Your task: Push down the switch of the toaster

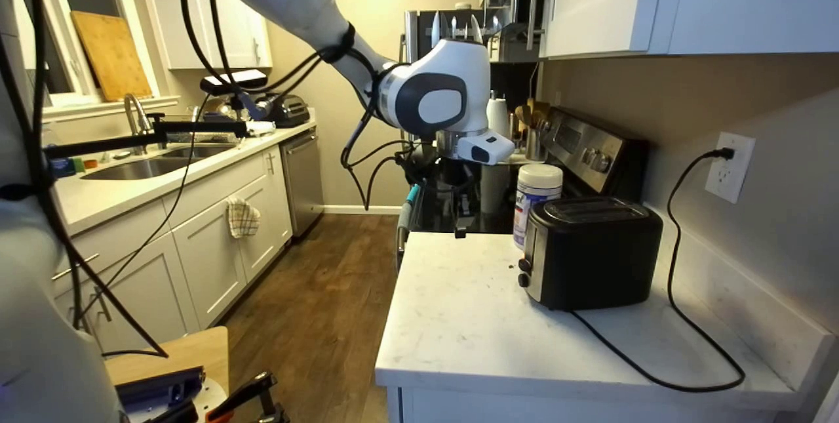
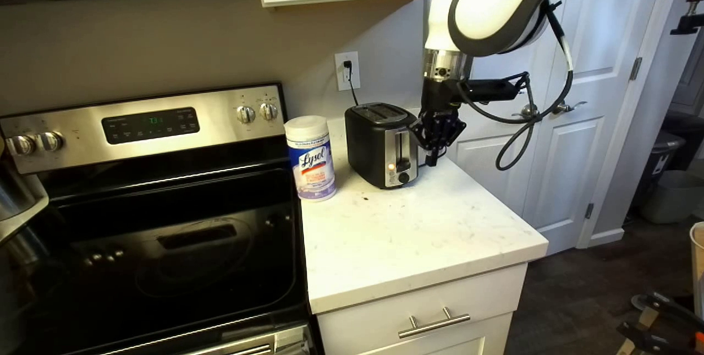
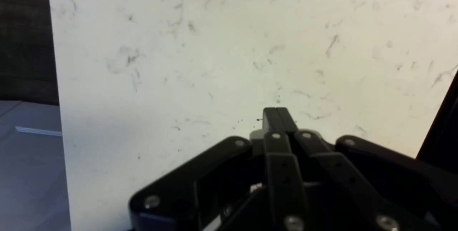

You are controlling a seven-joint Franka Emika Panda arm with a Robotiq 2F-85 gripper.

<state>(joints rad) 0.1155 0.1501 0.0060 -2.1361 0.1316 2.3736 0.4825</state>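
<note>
toaster [image 2: 366, 148]: i see its lit indicator [image 2: 392, 167] only in an exterior view; wrist view shows my gripper [image 3: 276, 116] clenched, fingertips [image 3: 270, 119] meeting; wooden utensils [image 1: 529, 114] stand in crock [image 1: 534, 147].

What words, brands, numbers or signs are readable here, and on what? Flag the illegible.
"Lysol": on the canister, in an exterior view.
Smaller print on the canister: too blurred to read.
Green digits on the stove display: too blurred to read for certain.
Marks by the stove knobs: too small.
Any marks on the toaster: too small.
</note>
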